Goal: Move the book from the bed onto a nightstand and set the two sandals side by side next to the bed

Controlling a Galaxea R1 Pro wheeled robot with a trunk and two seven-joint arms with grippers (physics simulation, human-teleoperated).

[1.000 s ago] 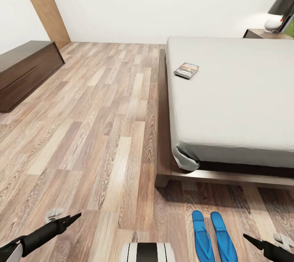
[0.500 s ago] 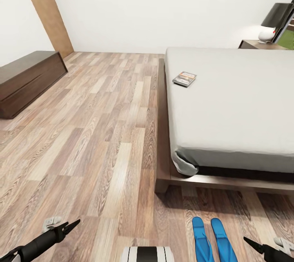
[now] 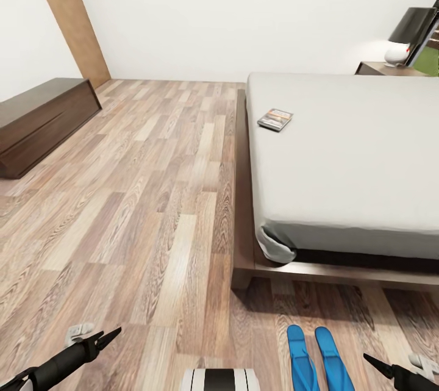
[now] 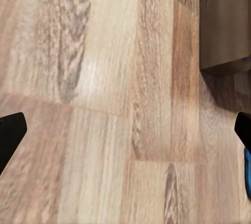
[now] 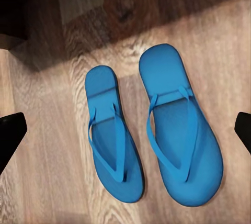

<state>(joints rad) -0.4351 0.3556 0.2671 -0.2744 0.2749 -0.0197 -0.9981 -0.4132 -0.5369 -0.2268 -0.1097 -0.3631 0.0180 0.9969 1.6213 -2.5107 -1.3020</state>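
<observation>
The book (image 3: 275, 119) lies flat on the pale grey bed (image 3: 347, 159), near its left edge. A dark nightstand (image 3: 390, 68) stands beyond the bed's far right corner. The two blue sandals (image 3: 303, 357) (image 3: 332, 357) lie side by side on the floor at the foot of the bed. In the right wrist view both sandals (image 5: 112, 140) (image 5: 178, 140) lie straight below the open fingers. My right gripper (image 3: 375, 363) hovers open just right of them. My left gripper (image 3: 100, 337) hangs open over bare floor at the lower left, holding nothing.
A long dark low bench (image 3: 42, 113) stands against the left wall. A wooden panel (image 3: 67, 13) leans up the far left corner. A lamp (image 3: 414, 25) sits on the nightstand. Wide plank floor (image 3: 158, 183) runs along the bed's left side.
The whole view shifted slightly a second ago, so the camera moved. The book, the sandals and both grippers stay where they were.
</observation>
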